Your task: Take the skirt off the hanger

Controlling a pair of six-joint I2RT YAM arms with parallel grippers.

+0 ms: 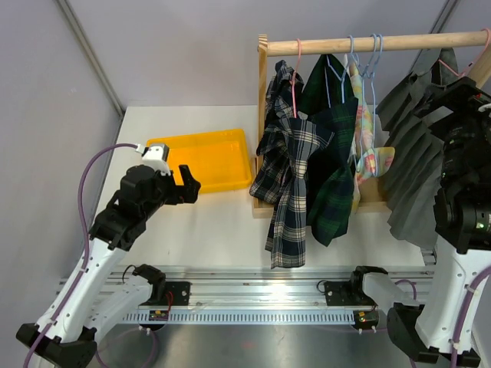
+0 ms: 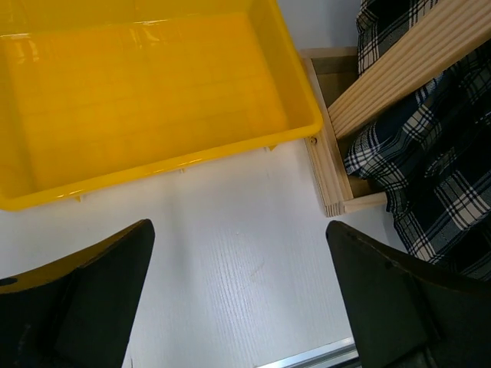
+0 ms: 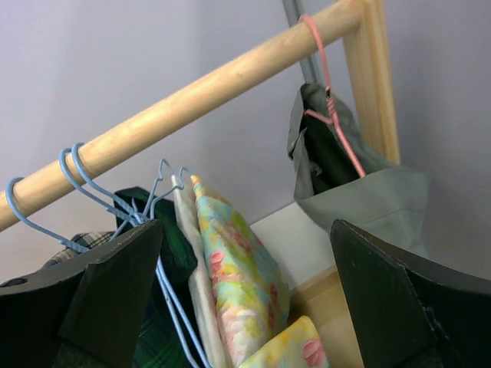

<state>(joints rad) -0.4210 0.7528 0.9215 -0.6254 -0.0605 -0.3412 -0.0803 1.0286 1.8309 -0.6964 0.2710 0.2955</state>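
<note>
Against grey wall (image 3: 115, 54), skirt (image 3: 368, 203) hangs just beyond right pincer (image 3: 245, 238).

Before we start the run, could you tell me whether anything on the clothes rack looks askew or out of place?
Nothing looks damaged or fallen. The blue-and-white plaid garment hangs lopsided and bunched on its pink hanger, and the blue hangers crowd together, with the floral garment bunched beneath them.

We take this for a robotics lab. We see grey partition walls (image 1: 176, 54), a white table (image 1: 215, 226) and a metal rail (image 1: 261, 295)
</note>
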